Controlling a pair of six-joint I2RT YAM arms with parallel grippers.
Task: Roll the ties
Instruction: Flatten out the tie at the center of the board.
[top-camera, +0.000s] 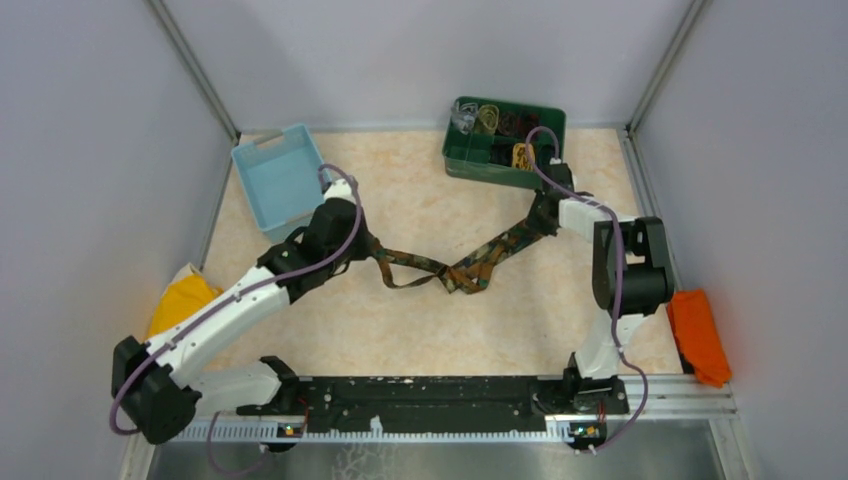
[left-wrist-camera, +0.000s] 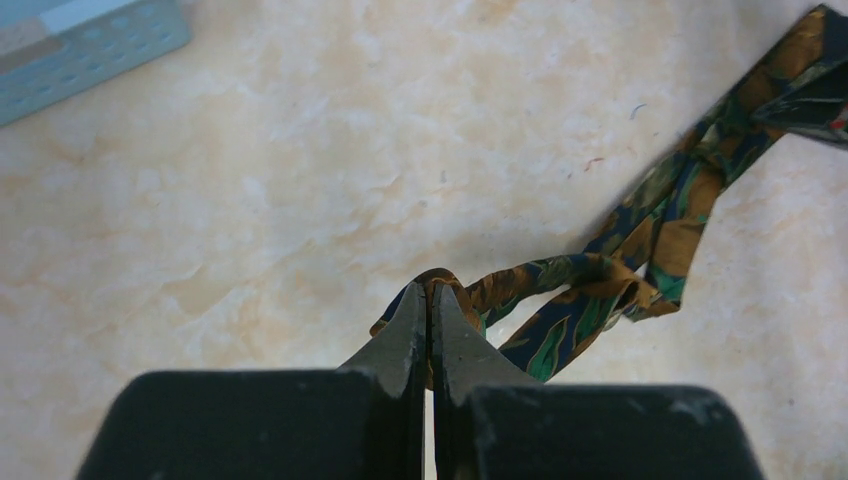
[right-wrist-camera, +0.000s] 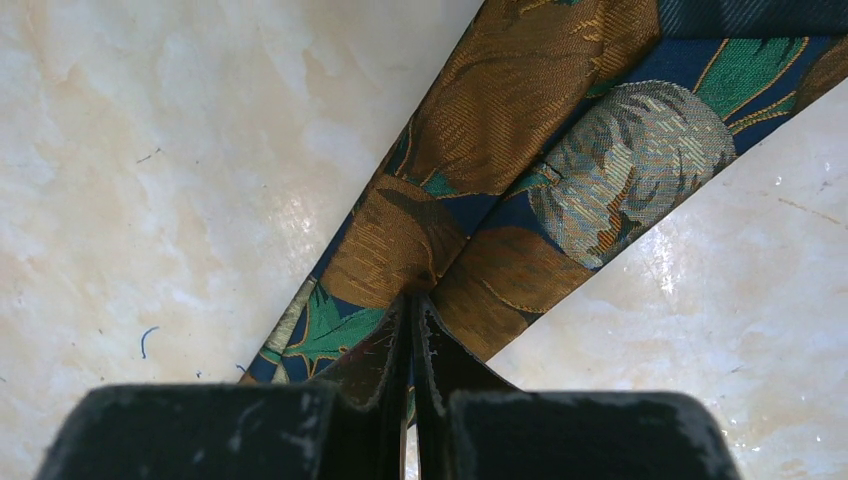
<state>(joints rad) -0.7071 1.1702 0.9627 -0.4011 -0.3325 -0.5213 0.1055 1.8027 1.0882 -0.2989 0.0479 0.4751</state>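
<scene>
A dark patterned tie (top-camera: 455, 268) with gold-orange and teal leaves lies twisted across the middle of the table between my two arms. My left gripper (top-camera: 368, 247) is shut on its narrow end; in the left wrist view the fabric (left-wrist-camera: 560, 290) bunches at the shut fingertips (left-wrist-camera: 430, 300). My right gripper (top-camera: 540, 218) is shut on the wide end; in the right wrist view the cloth (right-wrist-camera: 520, 170) is pinched between the tips (right-wrist-camera: 412, 305). Several coiled cords (top-camera: 500, 125) sit in the green bin.
A green bin (top-camera: 478, 164) stands at the back right. A light blue bin (top-camera: 280, 180) stands at the back left, also in the left wrist view (left-wrist-camera: 80, 45). A yellow cloth (top-camera: 180, 300) lies at the left edge, an orange cloth (top-camera: 698, 335) at the right edge.
</scene>
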